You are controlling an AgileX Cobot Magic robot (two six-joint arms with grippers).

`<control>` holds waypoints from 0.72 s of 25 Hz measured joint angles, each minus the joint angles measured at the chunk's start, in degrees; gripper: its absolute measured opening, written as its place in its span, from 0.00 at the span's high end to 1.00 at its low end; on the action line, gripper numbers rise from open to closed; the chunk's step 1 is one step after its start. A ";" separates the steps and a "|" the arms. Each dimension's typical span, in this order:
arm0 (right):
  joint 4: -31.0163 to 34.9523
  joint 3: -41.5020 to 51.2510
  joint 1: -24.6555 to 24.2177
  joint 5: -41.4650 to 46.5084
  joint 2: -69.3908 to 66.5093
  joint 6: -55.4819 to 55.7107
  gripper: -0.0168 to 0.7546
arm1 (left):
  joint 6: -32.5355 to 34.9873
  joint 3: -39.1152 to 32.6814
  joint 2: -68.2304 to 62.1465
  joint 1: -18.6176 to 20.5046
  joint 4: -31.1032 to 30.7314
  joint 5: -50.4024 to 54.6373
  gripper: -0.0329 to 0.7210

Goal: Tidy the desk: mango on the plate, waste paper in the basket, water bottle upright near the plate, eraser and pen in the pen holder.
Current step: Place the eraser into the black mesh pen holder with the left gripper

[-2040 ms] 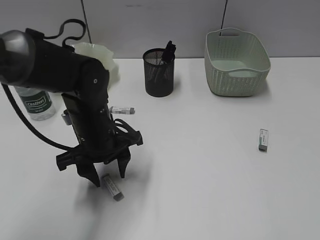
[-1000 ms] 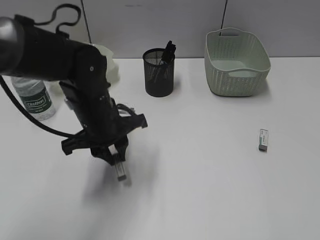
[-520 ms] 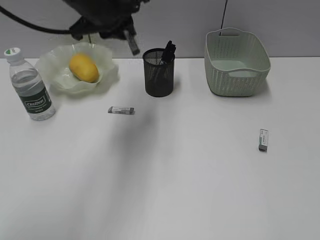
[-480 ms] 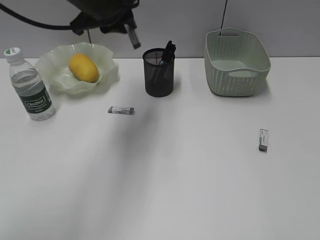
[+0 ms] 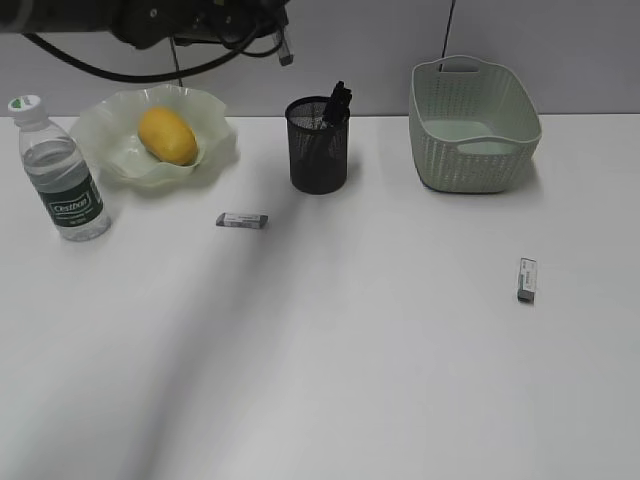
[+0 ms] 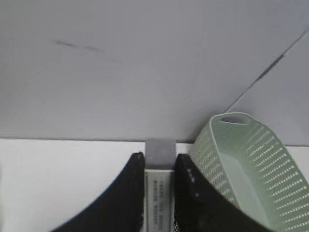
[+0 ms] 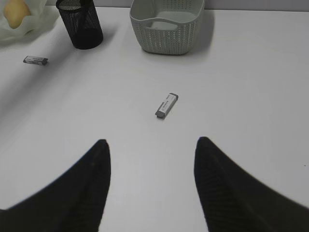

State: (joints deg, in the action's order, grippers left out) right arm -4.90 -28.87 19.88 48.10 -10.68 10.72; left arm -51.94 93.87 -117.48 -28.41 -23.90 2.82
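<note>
Desk (image 5: pixel 330 380): white, bare across its near half in the exterior view.

Right gripper (image 7: pixel 150 181): seen only in the right wrist view, high over the near part of the desk, jaws spread wide with nothing between them.

Eraser, right (image 5: pixel 527 279): a small white and grey block lying flat toward the desk's right edge, well apart from everything else. The right wrist view shows it (image 7: pixel 166 105) just ahead of the spread jaws.

Eraser, left (image 5: pixel 243 220): a second flat block, between the plate and the pen holder and nearer than both.

Bottle (image 5: pixel 59 172): upright by the left edge, white cap on, just beside the plate.

Plate (image 5: pixel 110 150): ruffled pale green dish toward the far left corner, holding the mango (image 5: pixel 167 135).

Pen holder (image 5: pixel 318 146): black mesh cup at the far middle, with a dark item standing in it, probably a pen, though too dark to be sure.

Basket (image 5: pixel 472 124): at the far edge, right of the pen holder; its inside looks bare as far as it shows.

Left gripper (image 5: pixel 283 45): high above the far edge, between plate and pen holder, at the top of the exterior view. The left wrist view shows its grip: both jaws pinch a third eraser (image 6: pixel 159 166), grey end up, with the basket (image 6: pixel 246 164) beyond it.

No waste paper shows in any view.
</note>
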 joint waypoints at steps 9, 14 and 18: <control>0.00 0.00 0.00 0.00 0.00 0.00 0.40 | 0.15 0.00 -7.98 0.61 -6.42 -13.11 0.75; 0.00 0.00 0.00 0.00 0.00 0.00 0.40 | 0.22 0.00 -10.75 1.90 -5.94 -13.84 0.75; 0.00 0.00 0.00 0.00 0.00 0.00 0.40 | 0.29 0.00 -11.45 2.03 -5.82 -14.13 0.73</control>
State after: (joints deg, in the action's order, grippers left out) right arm -4.90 -28.87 19.88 48.10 -10.68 10.72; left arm -51.65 93.87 -128.93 -26.38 -29.71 -11.31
